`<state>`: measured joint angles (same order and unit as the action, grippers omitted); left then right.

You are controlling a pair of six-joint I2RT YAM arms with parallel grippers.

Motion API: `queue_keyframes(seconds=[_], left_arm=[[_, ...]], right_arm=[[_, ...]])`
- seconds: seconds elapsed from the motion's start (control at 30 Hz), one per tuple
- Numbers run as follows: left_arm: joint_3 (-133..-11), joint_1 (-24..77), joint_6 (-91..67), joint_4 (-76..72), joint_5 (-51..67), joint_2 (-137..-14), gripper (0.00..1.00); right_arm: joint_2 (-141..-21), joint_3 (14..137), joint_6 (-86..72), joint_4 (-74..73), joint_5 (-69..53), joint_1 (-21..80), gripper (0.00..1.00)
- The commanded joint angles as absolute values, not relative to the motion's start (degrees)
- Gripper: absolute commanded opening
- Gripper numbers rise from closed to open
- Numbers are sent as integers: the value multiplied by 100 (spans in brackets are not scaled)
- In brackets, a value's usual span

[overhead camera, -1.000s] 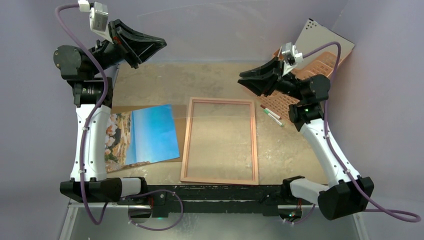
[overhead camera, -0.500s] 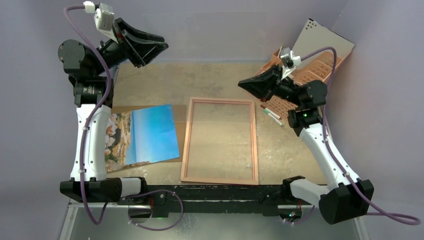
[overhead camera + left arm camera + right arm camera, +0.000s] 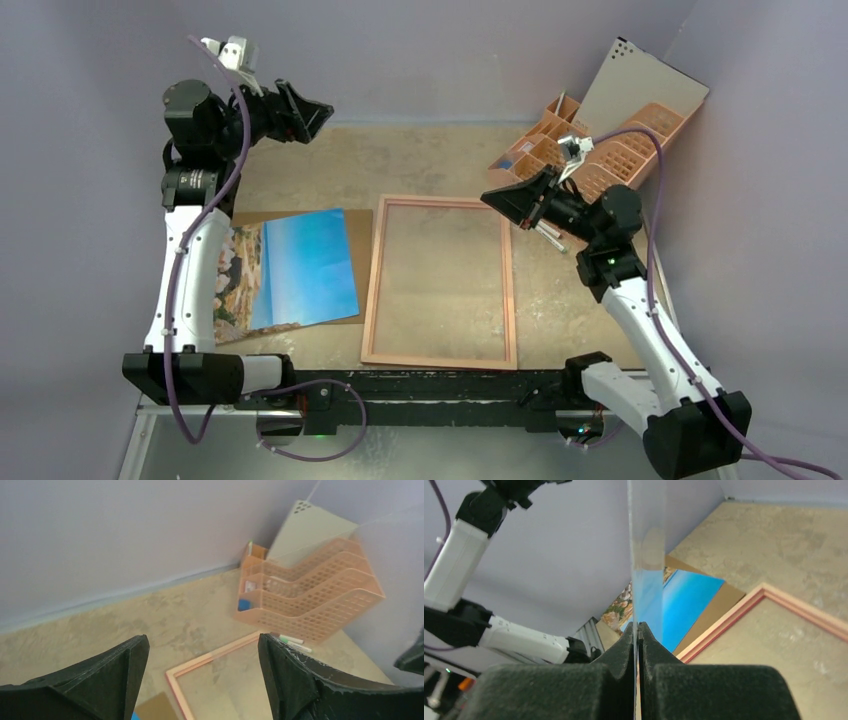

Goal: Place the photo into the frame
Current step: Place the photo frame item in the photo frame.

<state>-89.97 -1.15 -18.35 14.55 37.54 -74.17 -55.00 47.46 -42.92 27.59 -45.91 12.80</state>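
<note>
Pink frame (image 3: 371, 285) empty — photo (image 3: 300, 265) not in yet.
Left claw (image 3: 202, 641) apart, right claw (image 3: 638, 628) pinching a clear sheet (image 3: 646, 545) — photo lies beside.

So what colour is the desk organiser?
The organiser is peach-orange with perforated walls, clearest in the left wrist view.

One photo (image 3: 300, 265); one frame (image 3: 440, 358); one clear pane (image 3: 644, 545).

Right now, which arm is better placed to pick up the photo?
Left. The left gripper is open and empty, and the photo lies on that arm's side of the frame. The right gripper is shut on a clear sheet, so it is likely occupied.
</note>
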Motion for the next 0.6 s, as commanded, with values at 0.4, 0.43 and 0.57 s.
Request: queue_keyframes(seconds=[0.4,0.43,0.57], left_arm=[[-6728,-151,-2629,975,2174,-6515,85],[-6565,-150,-2718,916,2332,-6572,85],[-5734,-149,-3298,458,3076,-6920,78]], right_arm=[[-5959,3538,-7080,2205,-3708,1360,0],[-5994,3397,-7138,2262,-3658,1409,0],[-6110,2965,-7456,2748,-3506,1534,0]])
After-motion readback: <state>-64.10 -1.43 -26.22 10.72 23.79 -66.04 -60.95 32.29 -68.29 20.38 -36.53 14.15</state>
